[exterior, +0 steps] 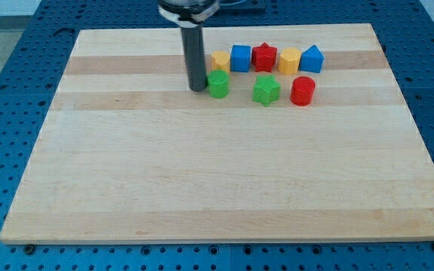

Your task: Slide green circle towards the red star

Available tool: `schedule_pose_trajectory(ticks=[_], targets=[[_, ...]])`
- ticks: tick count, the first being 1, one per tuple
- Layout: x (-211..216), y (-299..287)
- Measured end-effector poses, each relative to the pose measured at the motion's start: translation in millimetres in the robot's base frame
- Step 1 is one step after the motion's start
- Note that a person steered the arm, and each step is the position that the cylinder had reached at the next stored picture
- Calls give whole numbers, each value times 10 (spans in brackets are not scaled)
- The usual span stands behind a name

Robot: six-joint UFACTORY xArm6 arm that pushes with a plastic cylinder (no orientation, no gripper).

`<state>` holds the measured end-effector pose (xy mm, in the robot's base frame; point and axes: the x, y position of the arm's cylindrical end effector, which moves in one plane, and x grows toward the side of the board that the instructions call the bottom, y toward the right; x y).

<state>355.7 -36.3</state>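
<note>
The green circle (218,84) sits on the wooden board near the view's top, just left of centre. The red star (264,56) lies up and to the right of it, in the row of blocks along the top. My tip (197,89) stands right against the green circle's left side, touching or nearly touching it. The rod rises straight up from there and passes just left of the yellow block.
A row along the top holds a yellow block (220,62), a blue cube (240,58), a yellow block (289,60) and a blue block (312,59). A green star (266,89) and a red cylinder (303,90) lie right of the green circle.
</note>
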Motion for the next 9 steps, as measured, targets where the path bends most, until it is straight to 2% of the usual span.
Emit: schedule_pose_trajectory(ticks=[1,2,3,4,5,7,9], targets=[[0,355],[10,468],[121,224],[330,195],[354,363],[265,819],[154,1014]])
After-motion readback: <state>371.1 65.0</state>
